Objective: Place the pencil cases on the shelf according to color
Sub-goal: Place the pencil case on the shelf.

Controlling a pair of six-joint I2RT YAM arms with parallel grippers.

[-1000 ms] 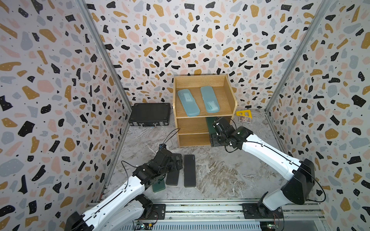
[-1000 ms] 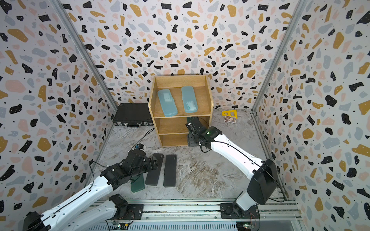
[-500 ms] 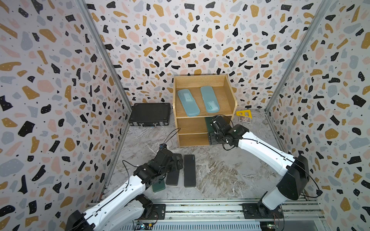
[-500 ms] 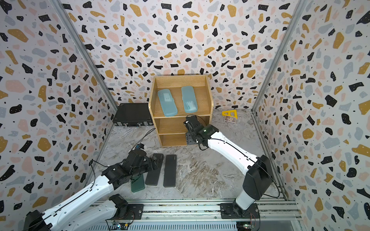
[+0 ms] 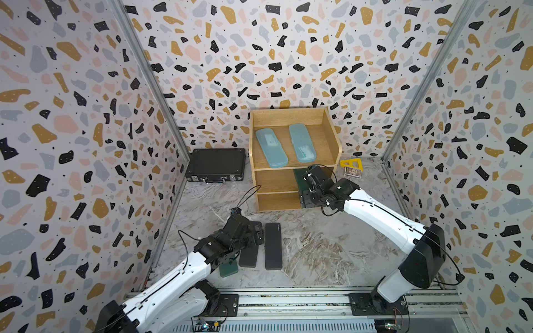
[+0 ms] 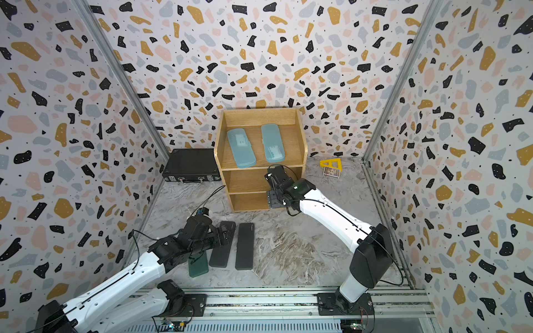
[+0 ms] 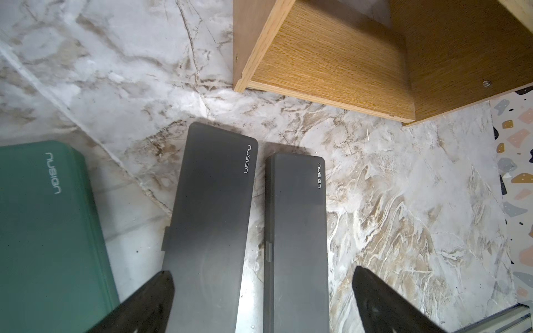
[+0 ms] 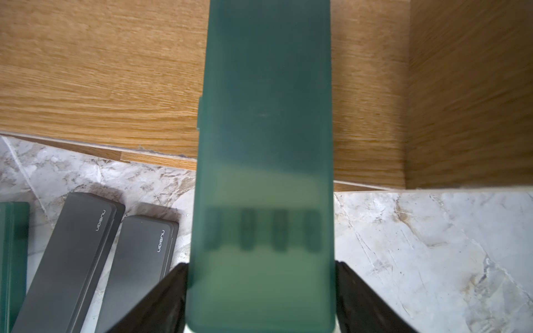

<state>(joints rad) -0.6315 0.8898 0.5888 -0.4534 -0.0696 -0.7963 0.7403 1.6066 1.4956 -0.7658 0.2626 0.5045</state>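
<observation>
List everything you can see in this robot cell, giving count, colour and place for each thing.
table: one, grey marbled, the cell's floor.
shelf: one, oak, three tiers, at the back wall.
light-blue pencil cases: two, translucent, side by side on the top tier.
green pencil cases: two, dark green; one partly on the middle tier, one on the table.
black pencil cases: two, matte black, side by side on the table before the shelf.
briefcase: one, black, beside the shelf.
triangular ruler: one, yellow, at the shelf's other side.
left gripper: one, black, open above the black cases.
right gripper: one, black, fingers flanking the middle-tier green case.
</observation>
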